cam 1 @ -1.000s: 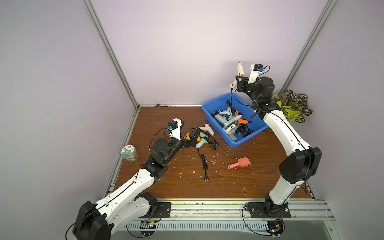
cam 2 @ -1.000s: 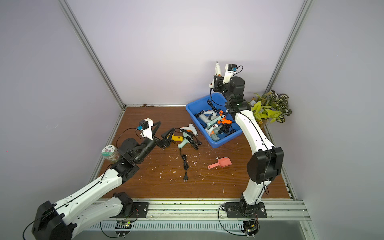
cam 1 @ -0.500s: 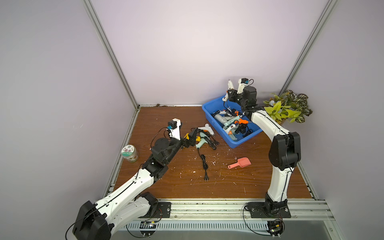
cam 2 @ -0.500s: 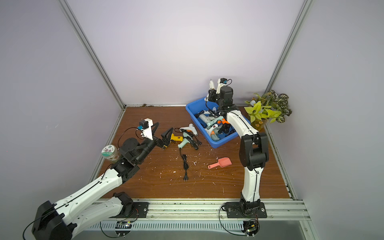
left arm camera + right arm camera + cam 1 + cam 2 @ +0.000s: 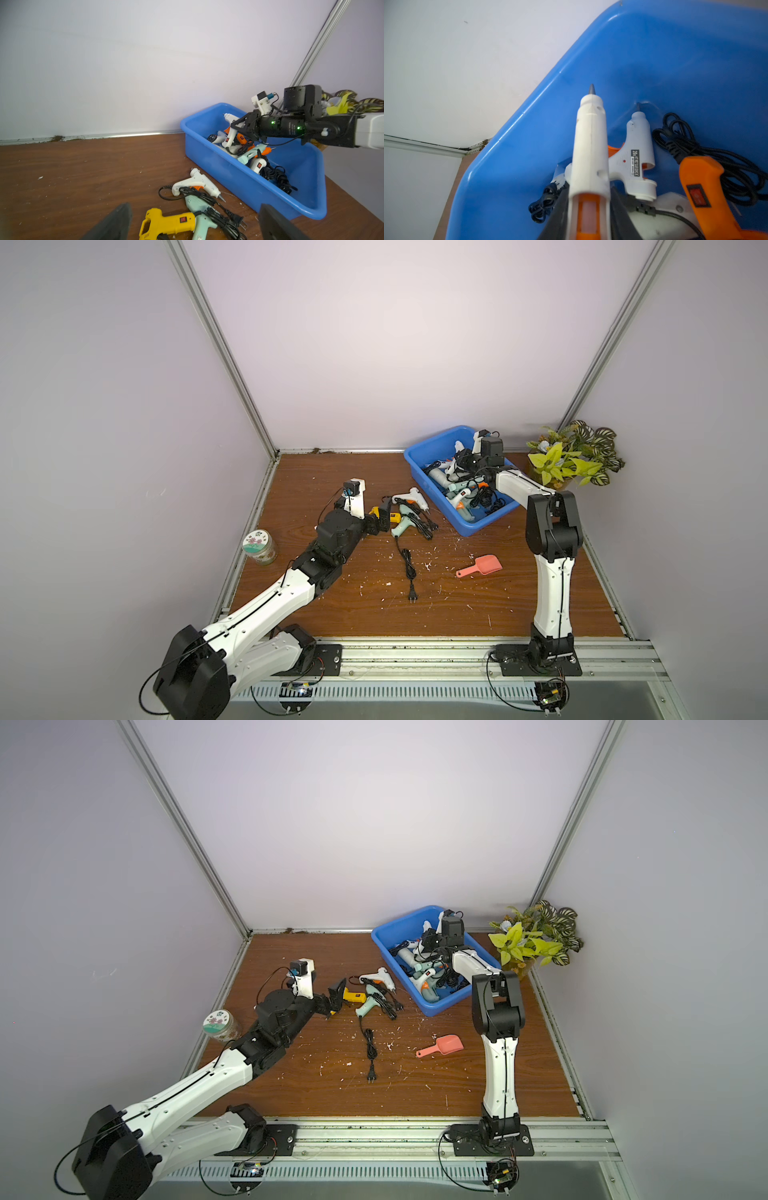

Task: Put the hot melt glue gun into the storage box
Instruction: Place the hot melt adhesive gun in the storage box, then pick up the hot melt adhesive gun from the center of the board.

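Our right gripper (image 5: 588, 209) clamps the gun (image 5: 590, 145) over the box (image 5: 654, 52) at the table's (image 5: 332, 489) two o'clock, crowded by a second white gun (image 5: 636, 158), an orange gun (image 5: 704, 187) and black cords (image 5: 695, 143), the gun white, grey-nozzled, orange-backed, while our left gripper (image 5: 195, 226) gapes.

Three glue guns lie on the table (image 5: 332, 472): one white gun (image 5: 195, 182), one mint gun (image 5: 199, 214), one yellow gun (image 5: 166, 224); there is one blue box (image 5: 432, 444); within its walls at least five more show: a white-and-orange gun (image 5: 590, 145), a second white gun (image 5: 639, 149), an orange gun (image 5: 702, 182), a pale green gun (image 5: 252, 152), a small white gun (image 5: 257, 165); tangled cords hide any others; there is one jar (image 5: 259, 546), one pink scoop (image 5: 482, 565), one potted plant (image 5: 573, 456); the robot arms number two, a left arm (image 5: 274, 597) and a right arm (image 5: 550, 572).
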Controlling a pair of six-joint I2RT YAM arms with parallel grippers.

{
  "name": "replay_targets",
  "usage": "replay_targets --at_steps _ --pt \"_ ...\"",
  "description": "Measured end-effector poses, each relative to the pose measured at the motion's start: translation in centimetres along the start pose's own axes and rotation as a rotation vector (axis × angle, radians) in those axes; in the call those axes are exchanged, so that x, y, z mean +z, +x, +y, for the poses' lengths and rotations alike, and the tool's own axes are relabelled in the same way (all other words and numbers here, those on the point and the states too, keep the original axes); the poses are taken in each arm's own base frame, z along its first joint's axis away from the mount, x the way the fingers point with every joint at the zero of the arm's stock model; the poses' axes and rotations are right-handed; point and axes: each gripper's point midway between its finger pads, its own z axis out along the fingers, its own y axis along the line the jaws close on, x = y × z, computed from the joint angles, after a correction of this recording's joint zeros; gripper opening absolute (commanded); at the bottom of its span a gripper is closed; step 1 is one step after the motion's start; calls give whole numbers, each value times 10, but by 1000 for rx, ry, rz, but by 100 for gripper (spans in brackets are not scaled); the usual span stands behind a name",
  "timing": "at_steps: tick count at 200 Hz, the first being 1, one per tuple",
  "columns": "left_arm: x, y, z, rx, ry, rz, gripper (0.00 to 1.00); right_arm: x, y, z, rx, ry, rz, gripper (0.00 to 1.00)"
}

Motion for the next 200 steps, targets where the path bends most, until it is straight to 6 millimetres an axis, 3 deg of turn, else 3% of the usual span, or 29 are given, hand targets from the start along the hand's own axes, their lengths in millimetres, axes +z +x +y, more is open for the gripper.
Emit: replay_targets --at_steps 33,78,103,155,200 --pt "8 12 10 -11 -34 43 99 -1 5 -9 -5 32 27 61" --pt "19 34 40 -51 -119 123 99 -16 20 -30 -15 123 63 74" --pt "29 45 44 -44 -145 188 99 -44 17 -29 -24 155 53 76" --pt "53 76 49 -6 -193 348 96 -120 -3 -5 -61 126 -38 82" --pt "64 124 63 52 -260 529 86 -187 14 0 -83 103 -86 92"
